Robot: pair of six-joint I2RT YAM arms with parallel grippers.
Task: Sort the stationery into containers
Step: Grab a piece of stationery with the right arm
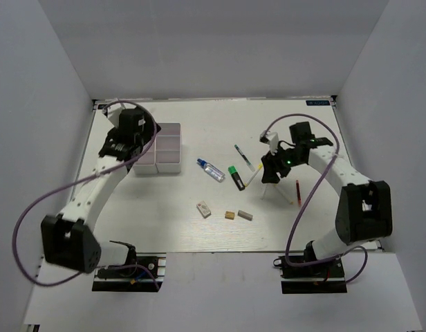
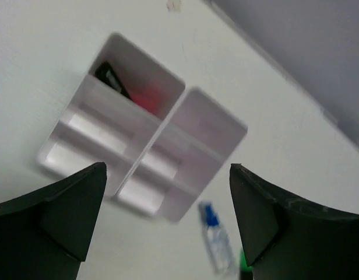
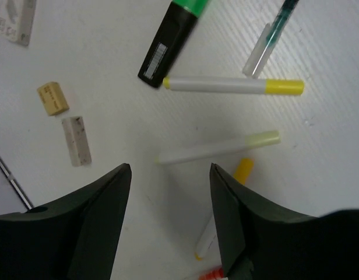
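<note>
A: What fills the white table [image 1: 130, 228]?

B: Mostly the two arms. The left gripper [image 2: 168, 175] hangs over the tray [image 2: 185, 125] at the far left, jaws spread and holding nothing. From above it hides the tray's left side.

A: Anything in the tray?

B: A black-pink marker [image 2: 118, 84] in one end compartment, though it is blurred.

A: And the right gripper [image 3: 171, 172]?

B: Also spread and empty, above the yellow-tipped sticks [image 3: 232, 86]. One stick runs partly under a finger [image 3: 238, 221].

A: What else is nearby?

B: The clear blue bottle [image 1: 211, 170] and black-green highlighter [image 1: 236, 177] lie mid-table, with the red pen [image 1: 297, 190] to the right of the gripper.

A: The smallest things?

B: Three eraser blocks [image 1: 229, 215] in a row nearer the bases, well apart from the tray.
</note>
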